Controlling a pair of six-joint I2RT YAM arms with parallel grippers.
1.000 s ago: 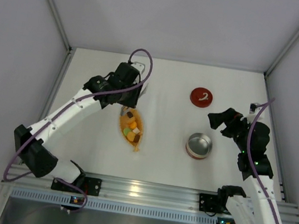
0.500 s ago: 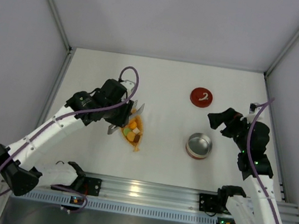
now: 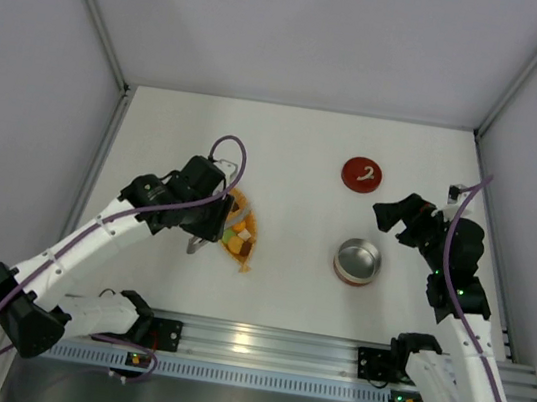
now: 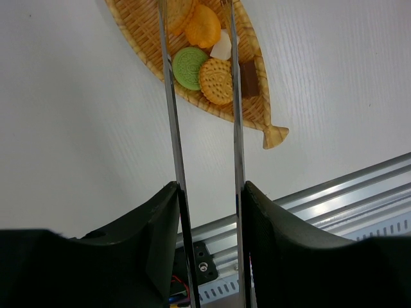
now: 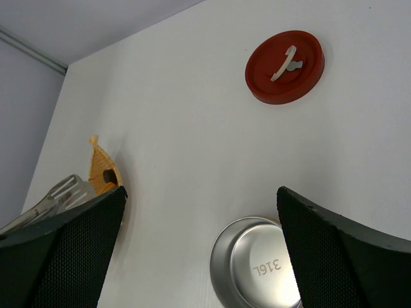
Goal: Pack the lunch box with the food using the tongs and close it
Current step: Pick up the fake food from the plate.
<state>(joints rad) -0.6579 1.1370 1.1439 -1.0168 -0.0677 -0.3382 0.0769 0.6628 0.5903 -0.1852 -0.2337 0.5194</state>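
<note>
step: pickup | left pincer (image 4: 209,192), narrowed, clasps slim silver metal tongs (image 4: 172,128) over small coloured food pieces (image 4: 215,77) | right pincer (image 5: 202,218) wide, empty | next: pinch one piece, carry to round steel tin (image 5: 260,269)

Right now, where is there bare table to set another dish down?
Bare: the wide strip between the leaf dish and the tin, and the far band behind the red lid. Crowded: over the dish, where the left hand holds the tongs.
</note>
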